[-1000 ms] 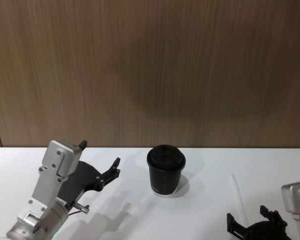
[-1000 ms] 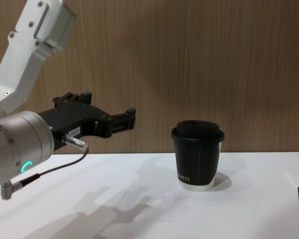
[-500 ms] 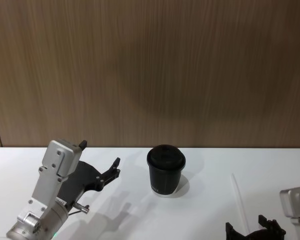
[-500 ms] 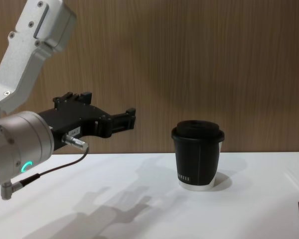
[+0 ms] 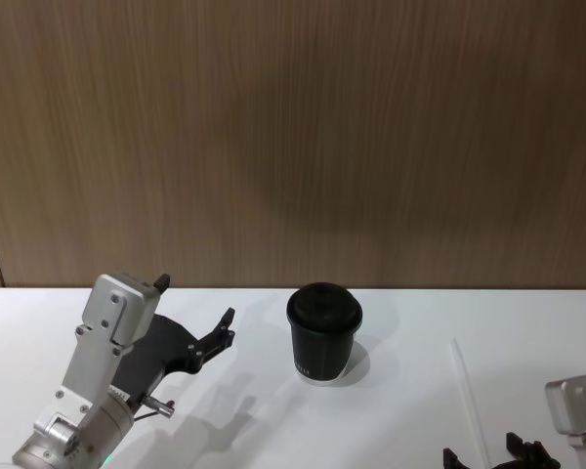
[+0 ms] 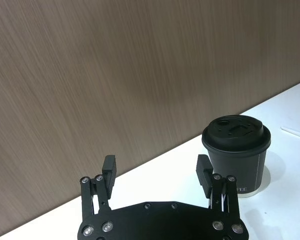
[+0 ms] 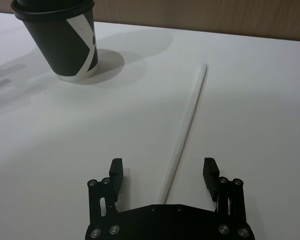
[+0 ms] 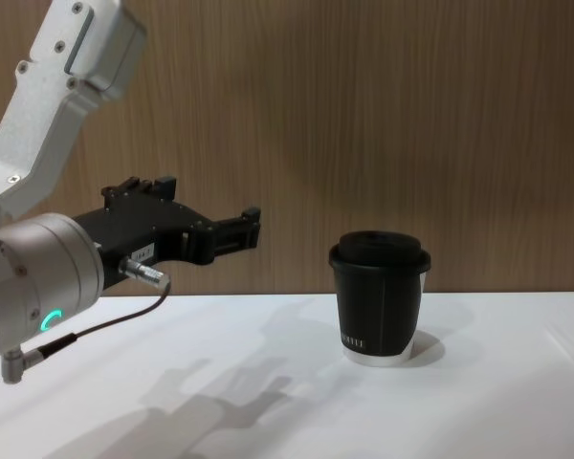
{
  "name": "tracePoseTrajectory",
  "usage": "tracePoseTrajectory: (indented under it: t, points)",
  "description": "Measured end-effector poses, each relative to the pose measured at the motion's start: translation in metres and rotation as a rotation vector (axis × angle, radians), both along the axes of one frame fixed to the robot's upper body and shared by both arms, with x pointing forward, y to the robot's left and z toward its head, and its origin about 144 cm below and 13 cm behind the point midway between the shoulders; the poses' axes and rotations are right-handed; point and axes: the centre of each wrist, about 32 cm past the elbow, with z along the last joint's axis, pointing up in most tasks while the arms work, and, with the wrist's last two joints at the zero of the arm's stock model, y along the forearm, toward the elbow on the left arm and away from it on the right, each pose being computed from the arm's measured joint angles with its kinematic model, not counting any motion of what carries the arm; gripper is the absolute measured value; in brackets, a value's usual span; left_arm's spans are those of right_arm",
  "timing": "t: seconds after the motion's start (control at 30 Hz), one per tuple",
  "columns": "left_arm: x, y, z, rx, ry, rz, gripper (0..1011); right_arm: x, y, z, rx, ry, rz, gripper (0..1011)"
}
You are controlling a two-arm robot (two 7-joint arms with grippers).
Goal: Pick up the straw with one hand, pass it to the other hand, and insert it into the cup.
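Right gripper point(image 5: 483, 453), black and blocky with short angular fingers. Head view: low at the near right edge of white table point(image 5: 391, 430), fingers spread, holding nothing. Thin straight white straw point(image 5: 466, 391): flat on the table, near end between those fingers, far end pointing toward brown wood-grain wall point(image 5: 293, 137). Black ribbed paper cup point(image 5: 323, 334) with domed black lid: upright at mid-table, well left of the straw. Left gripper point(image 5: 197, 301), long, flat and black on a silver wrist: raised over the table's left side, fingers spread, empty, aimed toward the cup.

Left wrist view: left gripper point(image 6: 156, 170) wide apart, nothing between the fingers; cup point(image 6: 236, 150) beyond; tip of straw point(image 6: 295, 132) past the cup.

Right wrist view: right gripper point(image 7: 162, 169) spread to either side of the straw point(image 7: 189, 115), pads clear of it; cup point(image 7: 65, 40) apart from the straw, off beside its far end.

Chest view: left gripper point(image 8: 209, 218) held level above table height, green ring lit on the wrist; cup point(image 8: 378, 304) upright, white lettering near the base.
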Motion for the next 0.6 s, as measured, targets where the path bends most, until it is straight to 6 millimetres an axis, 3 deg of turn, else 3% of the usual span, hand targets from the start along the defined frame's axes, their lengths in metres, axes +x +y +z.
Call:
tracePoseTrajectory:
  t: [0.37, 0.53, 0.6]
  points:
    - [0.0000, 0.0000, 0.0000, 0.000, 0.000, 0.000, 1003, 0.0003, -0.0012, -0.0016, 0.002, 0.009, 0.003, 1001]
    - [0.0000, 0.0000, 0.0000, 0.000, 0.000, 0.000, 1003, 0.0006, -0.0014, -0.0018, 0.003, 0.011, 0.003, 926]
    - [0.0000, 0.0000, 0.0000, 0.000, 0.000, 0.000, 1003, 0.0006, -0.0014, -0.0019, 0.003, 0.011, 0.004, 846]
